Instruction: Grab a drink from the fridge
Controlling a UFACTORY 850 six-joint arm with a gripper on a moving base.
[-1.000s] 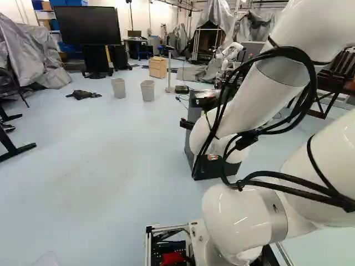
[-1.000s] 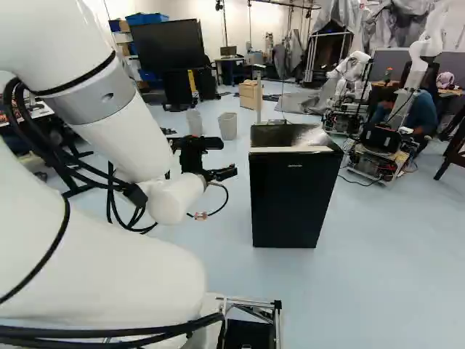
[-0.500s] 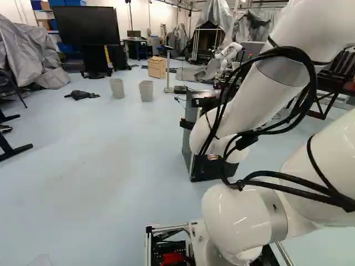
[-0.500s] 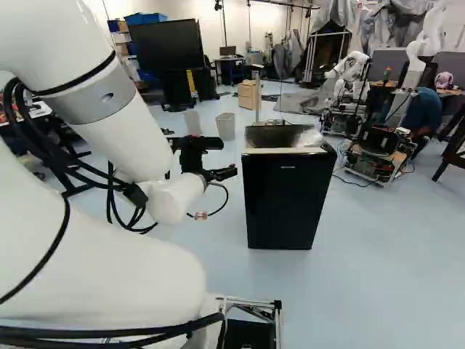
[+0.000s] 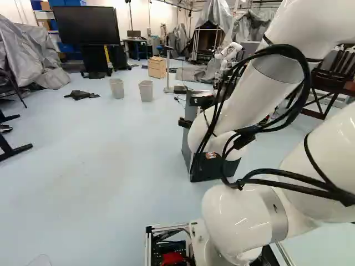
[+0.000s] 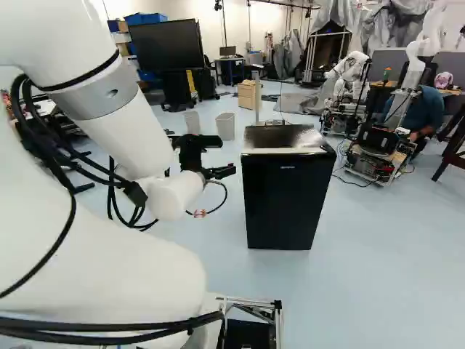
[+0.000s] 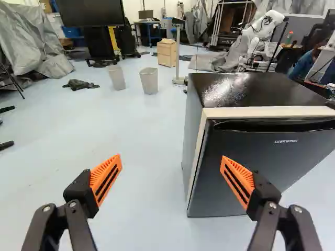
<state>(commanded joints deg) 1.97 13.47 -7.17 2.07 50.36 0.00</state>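
Big screen (image 6: 168,45) at the back. Fridge (image 6: 282,200) ahead, door shut, blocking one side. Wooden box (image 7: 166,53) beyond, then two bins (image 7: 149,81), dark cloth (image 7: 80,84) on floor. Pincer (image 6: 227,157) spread wide, one finger in front of the door. Base has moved since 1 s ago; arm nudged slightly since.

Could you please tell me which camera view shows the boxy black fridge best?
The right base view: the boxy black fridge stands whole there, uncovered. The wrist view looks closer, but the black pincer overlaps its door; in the left base view, the white arm hides much of it.
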